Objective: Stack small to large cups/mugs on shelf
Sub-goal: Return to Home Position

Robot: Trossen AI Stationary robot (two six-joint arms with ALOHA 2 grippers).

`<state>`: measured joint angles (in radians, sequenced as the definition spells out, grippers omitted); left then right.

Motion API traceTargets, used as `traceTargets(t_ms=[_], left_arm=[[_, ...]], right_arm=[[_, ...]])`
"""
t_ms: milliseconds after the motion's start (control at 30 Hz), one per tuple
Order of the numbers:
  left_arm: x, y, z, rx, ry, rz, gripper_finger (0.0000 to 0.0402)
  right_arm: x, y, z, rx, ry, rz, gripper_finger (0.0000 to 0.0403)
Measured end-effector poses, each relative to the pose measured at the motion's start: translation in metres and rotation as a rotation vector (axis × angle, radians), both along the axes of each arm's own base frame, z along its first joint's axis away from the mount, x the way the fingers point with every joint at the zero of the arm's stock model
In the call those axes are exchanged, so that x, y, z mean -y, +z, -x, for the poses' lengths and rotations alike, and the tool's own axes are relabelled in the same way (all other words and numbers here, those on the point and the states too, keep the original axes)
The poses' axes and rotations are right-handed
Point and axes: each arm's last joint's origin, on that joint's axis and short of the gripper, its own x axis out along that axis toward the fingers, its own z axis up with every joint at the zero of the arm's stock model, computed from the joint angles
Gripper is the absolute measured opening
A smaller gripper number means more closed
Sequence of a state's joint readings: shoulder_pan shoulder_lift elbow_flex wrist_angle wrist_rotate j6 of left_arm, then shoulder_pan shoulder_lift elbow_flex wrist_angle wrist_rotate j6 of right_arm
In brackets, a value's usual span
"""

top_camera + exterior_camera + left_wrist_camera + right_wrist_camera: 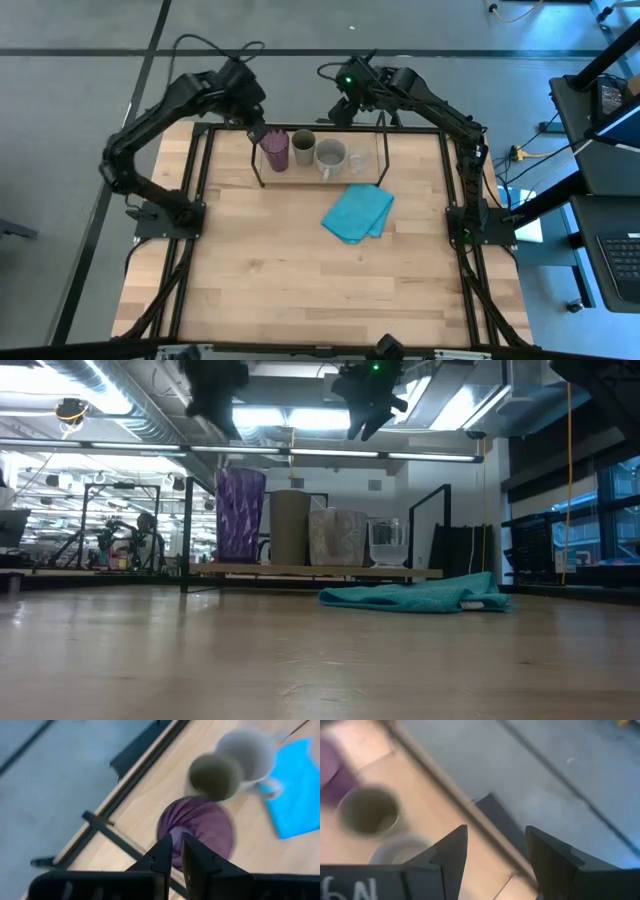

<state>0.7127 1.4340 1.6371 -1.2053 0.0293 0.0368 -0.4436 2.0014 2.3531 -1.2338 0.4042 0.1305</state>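
On the shelf (300, 571) at the table's far side, several cups stand upright in a row on their bases. From left to right they are the purple tumbler (275, 150), the olive-green cup (303, 147), the grey mug (331, 156) and the clear glass (357, 163). My left gripper (177, 845) hangs above the tumbler (200, 827), clear of it. Its fingers are open by a narrow gap with nothing between them. My right gripper (496, 840) is half open and holds nothing; it hovers above the shelf's far rail, behind the mug (400, 851).
A folded turquoise cloth (358, 212) lies on the table just in front of the shelf's right half. The black table frame (205, 160) runs along both sides. The near half of the wooden tabletop (320, 290) is bare.
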Motion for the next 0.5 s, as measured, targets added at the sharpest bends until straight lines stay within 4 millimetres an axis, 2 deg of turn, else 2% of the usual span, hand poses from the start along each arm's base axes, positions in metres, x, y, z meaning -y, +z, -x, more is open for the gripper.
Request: traceTargets(t_ms=[67, 133, 367, 500], left_arm=[[0.013, 0.013, 0.006, 0.054, -0.024, -0.035, 0.0032], [0.028, 0.026, 0.011, 0.137, -0.042, -0.073, 0.0032], [0.068, 0.068, 0.02, 0.495, -0.043, -0.137, 0.0032], [0.093, 0.079, 0.023, 0.587, -0.116, -0.114, 0.0032]], right_arm=[[-0.007, -0.003, 0.001, -0.029, 0.041, -0.055, 0.02], [-0.014, -0.004, -0.003, 0.016, 0.068, -0.116, 0.02], [-0.053, 0.014, -0.036, 0.277, 0.539, -0.189, 0.02], [-0.073, 0.022, -0.047, 0.413, 0.721, -0.272, 0.02]])
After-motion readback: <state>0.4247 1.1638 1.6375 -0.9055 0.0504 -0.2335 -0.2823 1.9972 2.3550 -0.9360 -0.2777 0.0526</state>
